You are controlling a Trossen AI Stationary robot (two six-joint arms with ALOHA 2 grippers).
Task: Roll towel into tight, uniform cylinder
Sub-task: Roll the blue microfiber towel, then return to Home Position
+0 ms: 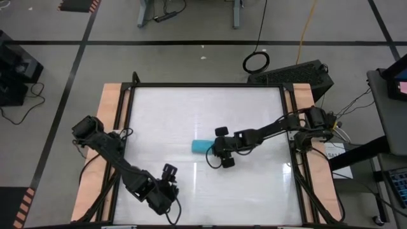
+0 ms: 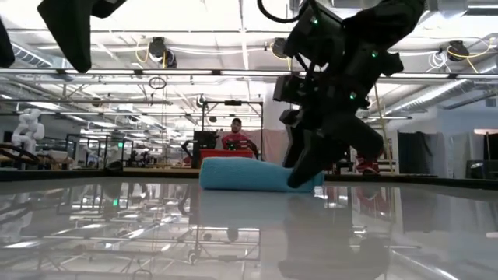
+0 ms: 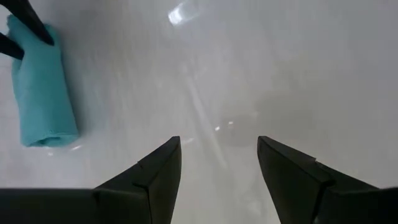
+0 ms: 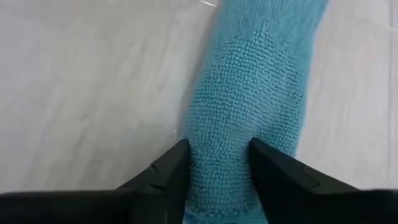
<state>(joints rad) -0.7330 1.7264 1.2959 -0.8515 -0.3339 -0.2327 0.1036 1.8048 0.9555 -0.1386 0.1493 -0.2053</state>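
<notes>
High view: one rolled towel (image 1: 201,147), right hand (image 1: 215,156) pinching its end; left hand (image 1: 167,188) released.

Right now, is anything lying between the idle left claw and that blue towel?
Nothing: the high view shows only bare white tabletop between the left gripper and the towel.

My table (image 1: 191,184) has a glossy white top in a dark frame, with bare wooden strips (image 1: 108,127) running down both of its long sides. In the low view the surface mirrors the room's lights. One thing lies directly on it: the towel (image 1: 201,147), turquoise and rolled into a short cylinder, resting near the middle of the top. In my left wrist view the roll's end shows its layers, lying flat on the white surface.
</notes>
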